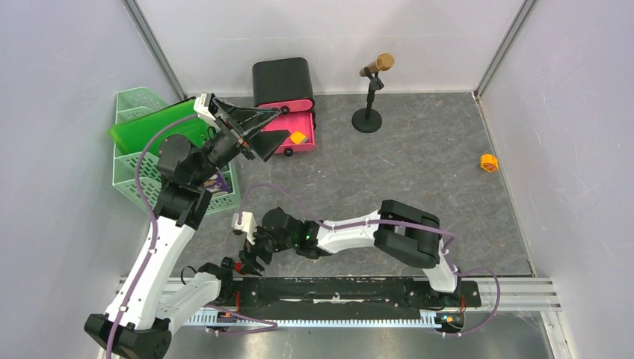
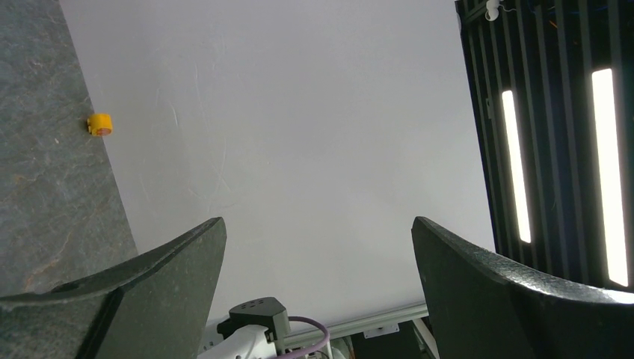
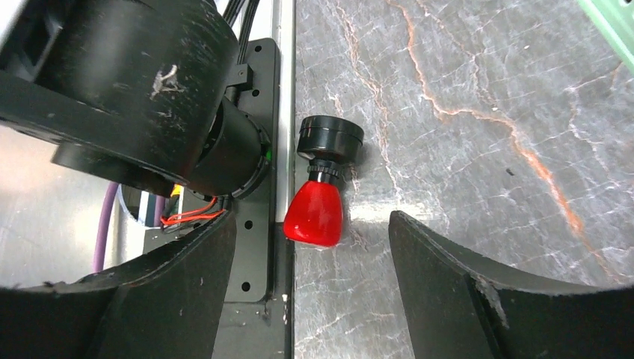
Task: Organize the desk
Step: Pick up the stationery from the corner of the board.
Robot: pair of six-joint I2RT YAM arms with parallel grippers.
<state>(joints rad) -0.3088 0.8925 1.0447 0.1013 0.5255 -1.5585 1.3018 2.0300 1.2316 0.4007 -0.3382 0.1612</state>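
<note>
The desk [image 1: 419,172] is a dark-grey marbled surface. My left gripper [image 1: 284,123] is open and empty, raised above the desk in front of the pink drawer; its wrist view [image 2: 318,224] looks across at the white wall. My right gripper [image 1: 250,253] is open low at the desk's near left edge. In its wrist view the right gripper [image 3: 310,224] has its jaws either side of a red-handled stamp [image 3: 315,213] with a black base, lying on its side at the desk edge beside the black rail. The jaws do not touch it.
A mint-green tiered tray [image 1: 133,176] holds a green folder [image 1: 149,129] at the left. A black drawer box [image 1: 282,81] has its pink drawer [image 1: 305,142] open. A microphone on a stand [image 1: 371,90] stands at the back. A small yellow roll [image 1: 489,162] lies at the right, seen also in the left wrist view [image 2: 99,124].
</note>
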